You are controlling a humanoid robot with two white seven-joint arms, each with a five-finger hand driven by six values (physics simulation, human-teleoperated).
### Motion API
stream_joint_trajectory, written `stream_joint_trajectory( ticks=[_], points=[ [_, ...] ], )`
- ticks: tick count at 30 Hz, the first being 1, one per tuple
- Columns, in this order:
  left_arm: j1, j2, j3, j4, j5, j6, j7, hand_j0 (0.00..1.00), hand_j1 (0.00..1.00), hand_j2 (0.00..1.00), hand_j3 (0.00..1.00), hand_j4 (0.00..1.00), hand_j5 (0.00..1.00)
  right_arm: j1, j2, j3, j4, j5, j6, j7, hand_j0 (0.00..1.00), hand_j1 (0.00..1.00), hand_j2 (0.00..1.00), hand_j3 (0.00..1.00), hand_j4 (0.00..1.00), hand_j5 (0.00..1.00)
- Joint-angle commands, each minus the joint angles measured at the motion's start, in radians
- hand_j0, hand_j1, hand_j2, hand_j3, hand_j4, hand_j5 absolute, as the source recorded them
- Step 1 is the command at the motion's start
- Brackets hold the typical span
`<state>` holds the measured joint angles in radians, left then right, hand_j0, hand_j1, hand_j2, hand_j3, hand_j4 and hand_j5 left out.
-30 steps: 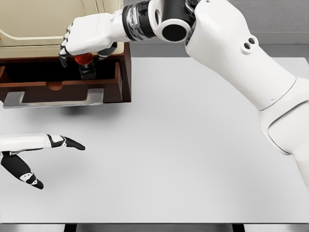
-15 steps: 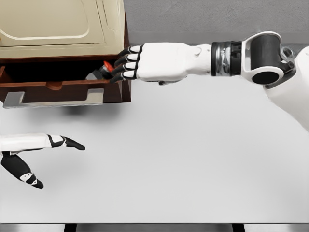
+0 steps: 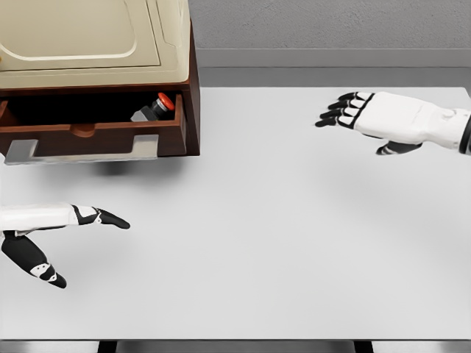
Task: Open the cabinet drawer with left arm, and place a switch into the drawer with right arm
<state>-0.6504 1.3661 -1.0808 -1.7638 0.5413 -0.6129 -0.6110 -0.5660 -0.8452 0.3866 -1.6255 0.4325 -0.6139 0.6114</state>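
The cabinet [image 3: 96,44] stands at the back left, cream on top with a brown wooden base. Its drawer [image 3: 96,136] is pulled out, a grey handle [image 3: 81,151] along its front. The switch [image 3: 154,108], dark-bodied with a red button, lies on its side in the drawer's right end. My right hand [image 3: 353,114] hovers over the table at the far right, fingers spread, holding nothing. My left hand [image 3: 81,243] rests low at the left edge, fingers relaxed and empty, well in front of the drawer.
The white table [image 3: 257,235] stretches across the view, its front edge at the bottom. A grey wall runs behind the cabinet.
My right hand has let go of the switch and drawn back from the drawer to the far right. The switch now lies tipped in the drawer. The left arm has not moved.
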Motion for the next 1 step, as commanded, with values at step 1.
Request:
stream_joint_trajectory(
  ticks=[1],
  points=[
    [0.0,0.001,0.001,0.0,0.008,0.002,0.0,1.0,1.0,1.0,1.0,1.0,1.0,0.0,-0.005,-0.005,0.004,0.005,0.003,-0.001,1.0,1.0,1.0,1.0,1.0,1.0]
  ],
)
